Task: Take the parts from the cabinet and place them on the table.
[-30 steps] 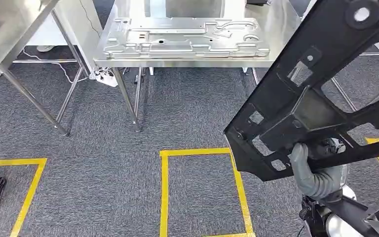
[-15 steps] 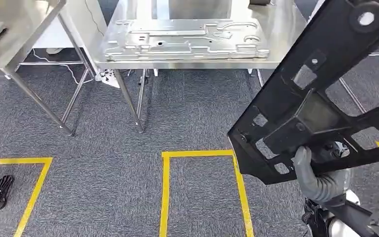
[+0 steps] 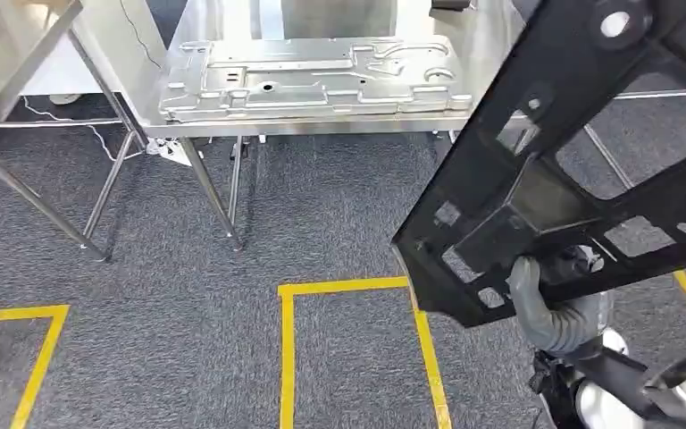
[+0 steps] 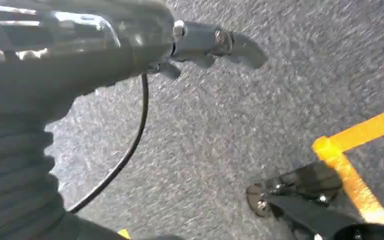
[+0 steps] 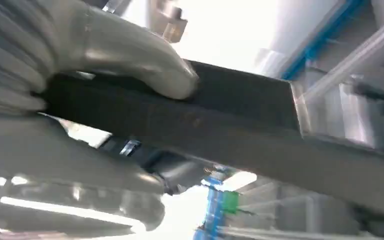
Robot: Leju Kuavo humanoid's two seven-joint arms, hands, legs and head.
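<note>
A large black frame part (image 3: 554, 161) with several cut-outs fills the right of the head view, tilted and raised above the carpet. My right hand (image 3: 536, 299) grips its lower edge from below. In the right wrist view the thumb (image 5: 145, 65) presses onto the part's flat black bar (image 5: 240, 115). My left hand (image 4: 215, 42) hangs over the carpet holding nothing, its fingers stretched out. Ahead stands a steel table (image 3: 322, 127) bearing a stamped silver metal plate (image 3: 313, 76).
A second steel table (image 3: 9, 63) stands at the far left, its legs reaching onto the grey carpet. Yellow tape (image 3: 286, 357) marks rectangles on the floor in front of me. White cables (image 3: 98, 134) lie under the tables.
The whole picture has shifted a little to the left and down, so the camera has moved. The black part stays in my right hand's grip, at about the same tilt.
</note>
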